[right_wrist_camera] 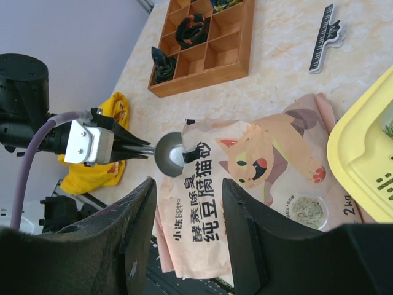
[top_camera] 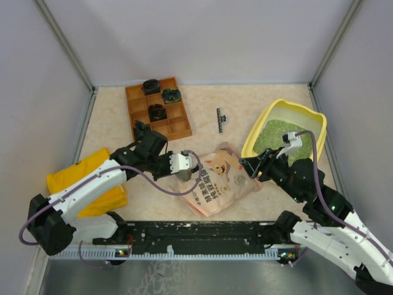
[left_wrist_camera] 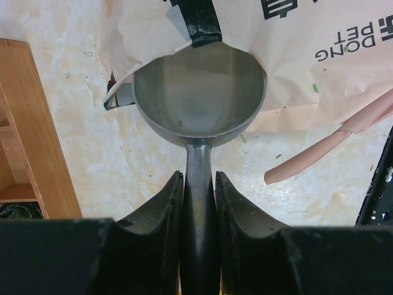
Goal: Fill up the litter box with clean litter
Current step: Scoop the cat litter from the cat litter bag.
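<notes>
Currently the left gripper (left_wrist_camera: 198,178) is closed on the thin handle of the grey scoop (left_wrist_camera: 199,92) – both fingers press on it from the sides. The scoop bowl is empty and its far rim is under the open edge of the pink pouch (top_camera: 218,178), which lies flat on the table between the two arms. The right gripper (right_wrist_camera: 188,184) hovers near the right side of the pouch with jaws moderately apart and nothing between them. The litter box (top_camera: 288,106) stands at the right rear – the clean litter (top_camera: 273,132) covers part of its floor. A wooden compartment tray (top_camera: 131,107) is at the rear left, a black clip (top_camera: 220,119) is beside it, and a yellow cloth bag (top_camera: 70,175) lies under the left arm
</notes>
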Available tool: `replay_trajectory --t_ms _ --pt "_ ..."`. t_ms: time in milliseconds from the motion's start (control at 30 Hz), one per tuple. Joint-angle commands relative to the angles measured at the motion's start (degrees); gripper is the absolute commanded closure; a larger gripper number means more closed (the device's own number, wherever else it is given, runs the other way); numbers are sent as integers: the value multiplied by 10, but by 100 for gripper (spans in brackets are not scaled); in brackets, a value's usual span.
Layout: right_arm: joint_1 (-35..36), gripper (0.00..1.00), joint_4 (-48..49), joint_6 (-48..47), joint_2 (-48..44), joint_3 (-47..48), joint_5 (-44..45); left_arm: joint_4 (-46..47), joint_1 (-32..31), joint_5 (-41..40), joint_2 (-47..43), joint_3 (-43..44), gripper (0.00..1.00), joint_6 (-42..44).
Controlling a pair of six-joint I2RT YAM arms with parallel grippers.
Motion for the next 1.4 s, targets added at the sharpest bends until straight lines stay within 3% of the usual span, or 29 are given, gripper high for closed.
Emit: replay_trajectory --t_ms 0,467,1367 --pt "-3 53 25 2 -2 -5 0 29 -1 53 10 -2 100 1" --pt "-4 53 17 2 -6 1 -2 50 -8 115 55 12 100 -29" --pt "-3 53 10 6 -16 5 3 131 -48 87 122 1 100 -128"
